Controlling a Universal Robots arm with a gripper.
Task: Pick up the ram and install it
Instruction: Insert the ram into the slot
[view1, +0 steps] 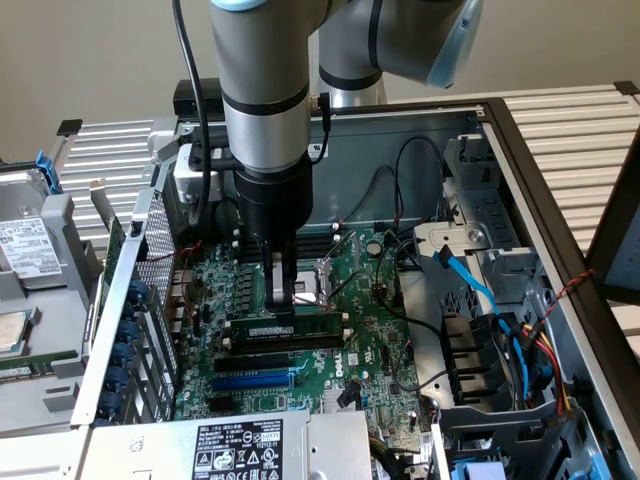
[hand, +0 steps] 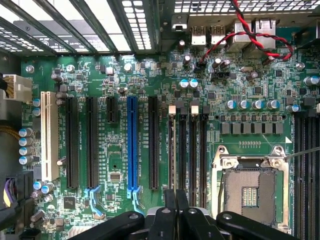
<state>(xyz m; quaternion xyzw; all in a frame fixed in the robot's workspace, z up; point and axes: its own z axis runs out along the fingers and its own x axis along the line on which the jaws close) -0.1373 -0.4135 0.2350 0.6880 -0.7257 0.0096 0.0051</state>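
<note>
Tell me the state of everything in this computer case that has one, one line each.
ram: upright on its long edge at a black slot; seated or not, cannot tell
end effector: shut on the ram's top edge
blue slot: empty
processor socket: uncovered, no cooler on it
computer case: open, side panel off

free: above motherboard around claw | obstacles: drive cage, power supply flank board
</note>
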